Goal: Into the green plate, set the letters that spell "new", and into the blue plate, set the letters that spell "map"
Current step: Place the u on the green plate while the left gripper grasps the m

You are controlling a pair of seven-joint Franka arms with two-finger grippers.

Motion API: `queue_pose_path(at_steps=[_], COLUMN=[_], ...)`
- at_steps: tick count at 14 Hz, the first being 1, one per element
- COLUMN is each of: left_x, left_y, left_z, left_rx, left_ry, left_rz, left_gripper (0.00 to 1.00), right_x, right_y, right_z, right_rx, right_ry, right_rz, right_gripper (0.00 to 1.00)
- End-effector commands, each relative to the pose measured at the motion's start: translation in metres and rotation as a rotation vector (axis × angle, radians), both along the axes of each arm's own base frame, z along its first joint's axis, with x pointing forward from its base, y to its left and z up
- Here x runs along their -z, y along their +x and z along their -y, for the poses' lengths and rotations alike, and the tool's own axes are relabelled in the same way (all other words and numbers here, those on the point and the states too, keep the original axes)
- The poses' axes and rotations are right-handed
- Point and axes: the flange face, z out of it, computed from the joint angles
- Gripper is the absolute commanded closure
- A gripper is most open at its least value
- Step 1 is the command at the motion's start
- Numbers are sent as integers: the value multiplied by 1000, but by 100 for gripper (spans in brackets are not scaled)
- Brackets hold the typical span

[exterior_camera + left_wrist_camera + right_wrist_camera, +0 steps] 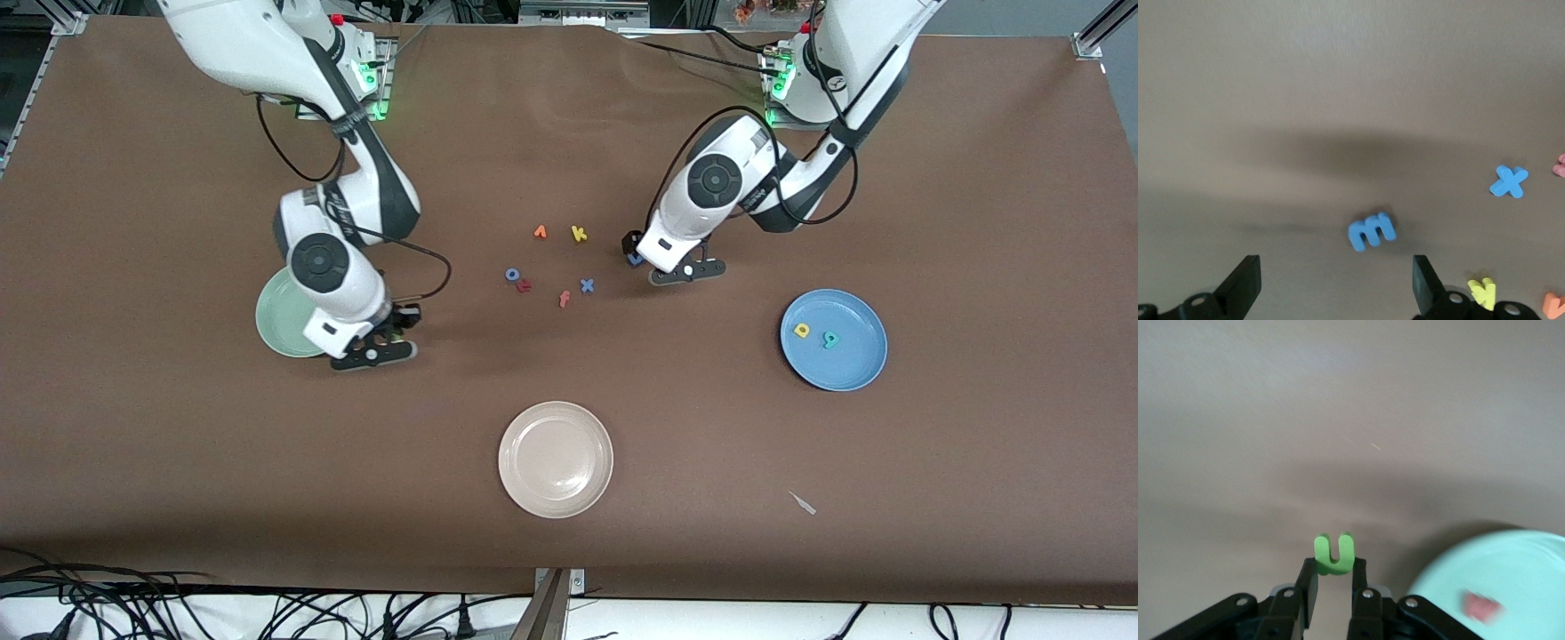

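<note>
Cream plate [556, 460] nearest camera on worktop [178, 462]. Yellow a [802, 331], teal p [830, 339] in blue plate [867, 356]. Green n [1334, 555] pinched in closed right tool [1335, 581] beside green plate [271, 316]; salmon w [1481, 607] inside. Left tool [1336, 283] wide open, empty, above blue m [1371, 231].

Round pale mint-green plate [277, 311] half hidden by right arm; small salmon-red foam letter [1481, 607] in it blurred, unreadable.

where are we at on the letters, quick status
Right tool shut on green n, beside green plate. Left tool open over blue m. Blue plate holds two letters. Nothing in the way.
</note>
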Motion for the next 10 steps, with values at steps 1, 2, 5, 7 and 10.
queue_pose_path(at_steps=[1, 2, 5, 7, 10], left_x=[17, 25, 41, 45, 48], left_y=[-6, -9, -10, -13, -10], left_z=[9, 11, 18, 22, 29], left_rx=[-42, -32, -66, -64, -80], left_ry=[31, 53, 74, 75, 67], left_rz=[10, 19, 39, 32, 27], left_gripper=[0, 0, 0, 5, 13], right_x=[-21, -24, -18, -6, 9], right_y=[-22, -31, -68, -85, -96], right_z=[45, 62, 120, 159, 182], right_rx=[-55, -54, -75, -75, -75], right_ry=[-13, -11, 11, 19, 20], right_rz=[-42, -42, -34, -24, 6], right_gripper=[87, 87, 87, 84, 71])
